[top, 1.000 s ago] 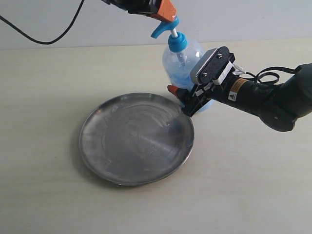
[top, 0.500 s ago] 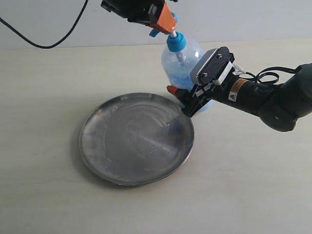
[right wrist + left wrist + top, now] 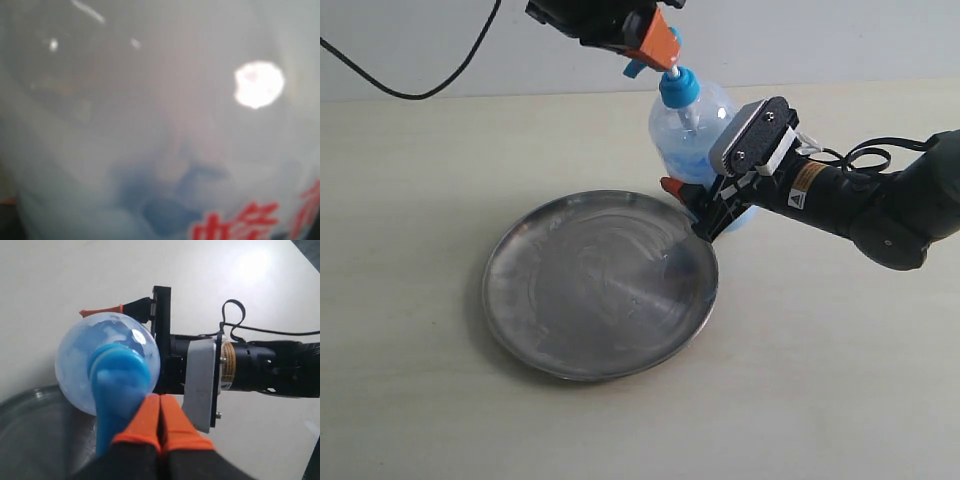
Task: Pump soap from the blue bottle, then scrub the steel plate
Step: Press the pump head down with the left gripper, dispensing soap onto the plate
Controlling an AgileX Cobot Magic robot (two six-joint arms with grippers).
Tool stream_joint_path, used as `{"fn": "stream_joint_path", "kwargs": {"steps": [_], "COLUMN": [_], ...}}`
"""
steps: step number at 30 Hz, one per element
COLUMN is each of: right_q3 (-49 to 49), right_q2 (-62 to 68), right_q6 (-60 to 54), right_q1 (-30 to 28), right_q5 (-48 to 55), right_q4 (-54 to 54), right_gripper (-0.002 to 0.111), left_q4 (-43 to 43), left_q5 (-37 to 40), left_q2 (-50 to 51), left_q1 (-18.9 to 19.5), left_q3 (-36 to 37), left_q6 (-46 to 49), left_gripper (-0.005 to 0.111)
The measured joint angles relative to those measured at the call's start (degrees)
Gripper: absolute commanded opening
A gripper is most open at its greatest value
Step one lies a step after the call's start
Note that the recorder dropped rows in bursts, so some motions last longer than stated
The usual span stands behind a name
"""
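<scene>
The blue bottle (image 3: 685, 130) stands tilted at the far rim of the steel plate (image 3: 600, 285). Pale blue soap (image 3: 692, 158) shows low in its clear body. My left gripper (image 3: 660, 45) is shut, its orange fingertips (image 3: 150, 415) pressed together beside the blue pump head (image 3: 117, 385), whose spout points over the plate (image 3: 35, 440). My right gripper (image 3: 710, 200) is shut on the bottle's lower body, one orange fingertip (image 3: 670, 185) showing at its left side. In the right wrist view the bottle (image 3: 150, 125) fills the frame, with its red label text (image 3: 235, 225); the fingers are hidden.
A pale tabletop (image 3: 420, 200) surrounds the plate, with a grey wall behind. A black cable (image 3: 410, 90) loops at the back left. The right arm's cable (image 3: 865, 155) curls behind its wrist.
My left gripper has moved down beside the pump head; the white stem that showed a second ago is now partly hidden. The bottle has leaned slightly left. The right gripper has held still.
</scene>
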Motion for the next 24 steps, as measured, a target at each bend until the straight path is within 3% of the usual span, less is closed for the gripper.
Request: {"fn": "stream_joint_path", "kwargs": {"steps": [13,24], "right_q3": [0.0,0.0], "right_q2": [0.0,0.0], "right_q6": [-0.1,-0.1], "right_q1": [0.0,0.0], "right_q5": [0.0,0.0], "right_q4": [-0.2,-0.2], "right_gripper": [0.000,0.000], "left_q4": [7.9,18.1], "left_q5": [-1.5,-1.6], "left_q2": [-0.3,0.7], "left_q1": [-0.4,-5.2], "left_q3": [-5.7,-5.7], "left_q6": [0.0,-1.8], "left_gripper": [0.000,0.000]}}
